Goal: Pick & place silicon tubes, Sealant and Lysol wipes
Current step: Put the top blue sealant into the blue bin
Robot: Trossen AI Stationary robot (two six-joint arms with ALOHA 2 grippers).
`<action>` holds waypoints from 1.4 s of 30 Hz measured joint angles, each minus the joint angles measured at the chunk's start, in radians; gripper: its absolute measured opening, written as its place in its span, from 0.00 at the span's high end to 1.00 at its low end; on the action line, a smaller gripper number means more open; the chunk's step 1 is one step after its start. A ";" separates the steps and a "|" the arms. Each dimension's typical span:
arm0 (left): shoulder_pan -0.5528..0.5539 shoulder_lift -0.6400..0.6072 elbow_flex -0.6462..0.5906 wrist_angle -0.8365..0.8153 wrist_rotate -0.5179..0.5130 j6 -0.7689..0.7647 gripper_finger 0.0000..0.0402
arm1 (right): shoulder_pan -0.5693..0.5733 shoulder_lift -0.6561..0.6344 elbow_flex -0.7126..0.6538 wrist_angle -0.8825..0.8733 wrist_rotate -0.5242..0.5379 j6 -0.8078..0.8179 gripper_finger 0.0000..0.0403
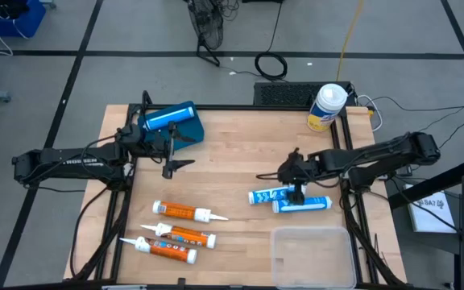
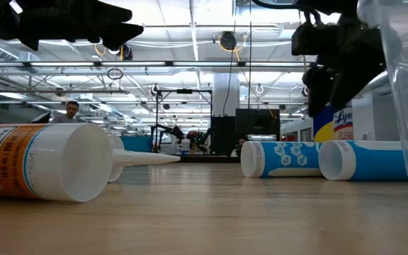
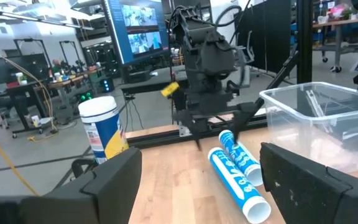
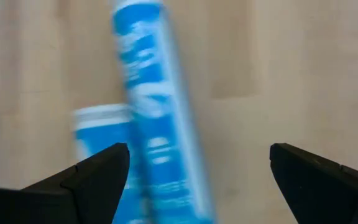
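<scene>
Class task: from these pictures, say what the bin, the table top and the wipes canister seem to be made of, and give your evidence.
Bin: clear plastic, probably; the wood shows through it.
Table top: pale wood with visible planks and grain.
Wipes canister: likely plastic, with a white domed lid and glossy yellow label.

Behind the two blue tubes (image 2: pixel 310 159) in the low view, the yellow-labelled Lysol wipes canister (image 2: pixel 335 124) shows the blue letters "Ly", the rest cut off; print on the tubes and on the orange tube (image 2: pixel 37 161) is too small to read.
</scene>
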 joint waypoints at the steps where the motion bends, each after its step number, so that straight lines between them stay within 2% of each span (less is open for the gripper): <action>1: 0.000 0.000 0.000 0.000 0.000 0.000 0.20 | -0.006 -0.004 0.004 -0.016 0.039 -0.019 0.10; 4: 0.000 0.000 0.000 0.000 0.000 -0.002 0.22 | -0.041 0.007 0.019 -0.065 0.077 -0.061 0.10; 9: 0.000 0.000 0.000 -0.001 0.000 -0.004 0.23 | -0.094 0.087 -0.001 -0.075 -0.047 -0.061 0.10; 14: 0.000 0.000 0.000 -0.001 0.000 -0.004 0.23 | -0.084 0.140 -0.004 -0.069 -0.105 -0.068 0.10; 19: 0.000 0.000 0.000 -0.001 0.000 -0.004 0.21 | -0.073 0.141 -0.009 -0.060 -0.157 -0.068 0.10; 28: 0.000 0.000 0.000 -0.001 0.000 -0.004 0.19 | -0.082 0.141 -0.152 0.111 -0.209 -0.031 0.10; 32: 0.000 0.000 0.000 -0.001 0.000 -0.003 0.20 | -0.081 0.141 -0.170 0.118 -0.199 -0.011 0.10; 39: 0.000 0.000 0.000 -0.001 0.000 -0.004 0.22 | -0.091 0.141 -0.172 0.124 0.045 -0.014 0.10; 42: 0.000 0.000 0.000 -0.001 0.000 -0.004 0.21 | -0.102 0.141 -0.172 0.145 0.062 -0.011 0.10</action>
